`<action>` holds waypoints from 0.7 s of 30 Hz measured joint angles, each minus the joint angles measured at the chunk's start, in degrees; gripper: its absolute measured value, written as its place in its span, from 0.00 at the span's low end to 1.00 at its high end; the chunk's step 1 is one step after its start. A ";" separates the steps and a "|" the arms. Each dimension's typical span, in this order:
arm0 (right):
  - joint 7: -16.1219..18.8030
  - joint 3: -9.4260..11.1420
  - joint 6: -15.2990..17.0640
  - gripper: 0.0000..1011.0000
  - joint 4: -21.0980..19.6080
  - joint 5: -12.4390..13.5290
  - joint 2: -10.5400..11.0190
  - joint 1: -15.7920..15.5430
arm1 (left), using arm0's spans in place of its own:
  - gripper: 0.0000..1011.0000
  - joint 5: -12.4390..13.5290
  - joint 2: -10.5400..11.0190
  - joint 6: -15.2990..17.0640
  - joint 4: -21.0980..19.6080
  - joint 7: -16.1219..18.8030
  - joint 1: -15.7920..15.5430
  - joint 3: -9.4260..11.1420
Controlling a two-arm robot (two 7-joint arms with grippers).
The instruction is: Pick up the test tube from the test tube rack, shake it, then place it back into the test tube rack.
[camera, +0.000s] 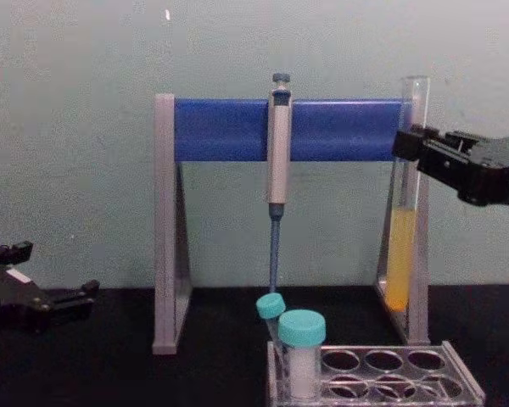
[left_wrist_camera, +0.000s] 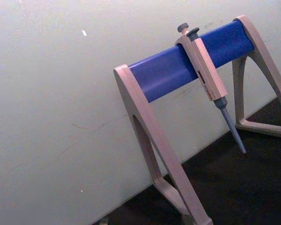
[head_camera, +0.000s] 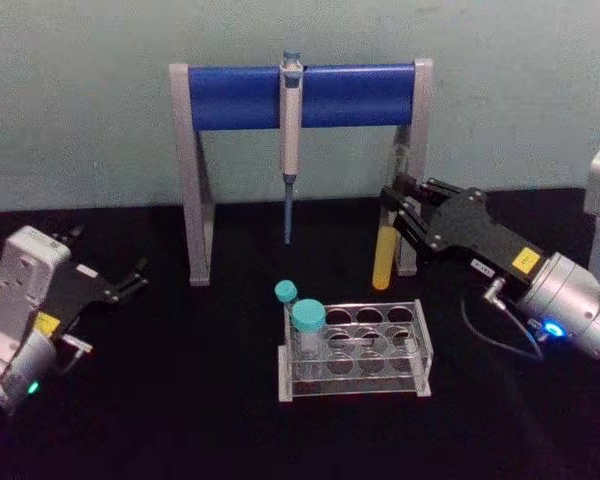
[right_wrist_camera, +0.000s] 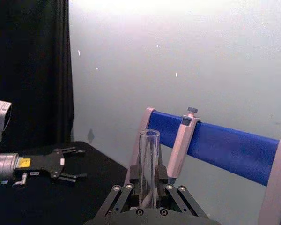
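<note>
The right gripper (head_camera: 392, 205) is pinching the test tube (head_camera: 383, 262) upright, above and behind the test tube rack (head_camera: 420, 345), its yellow label (head_camera: 525, 260) unreadable, while the left gripper (head_camera: 138, 278) is resting spread.

- The right gripper (camera: 410, 144) clamps the test tube (camera: 401, 246) upright, with yellow liquid below its fingers.
- The test tube rack (camera: 382, 383) sits lower, apart from the gripper.

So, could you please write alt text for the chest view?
The right gripper holds the test tube upright, yellow liquid in its lower part, clear of the test tube rack below. Behind, a pipette hangs on a blue-barred stand; the left gripper sits open at the left edge.
</note>
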 joint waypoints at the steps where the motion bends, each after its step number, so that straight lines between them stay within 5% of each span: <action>1: 0.19 -0.03 -0.07 0.23 0.16 0.12 -0.02 0.00 | 0.99 0.00 0.00 0.00 0.01 0.00 0.00 0.00; 21: 3.22 -1.35 -1.63 0.23 2.99 1.15 0.35 0.17 | 0.99 0.00 0.00 0.00 0.01 0.00 0.00 0.00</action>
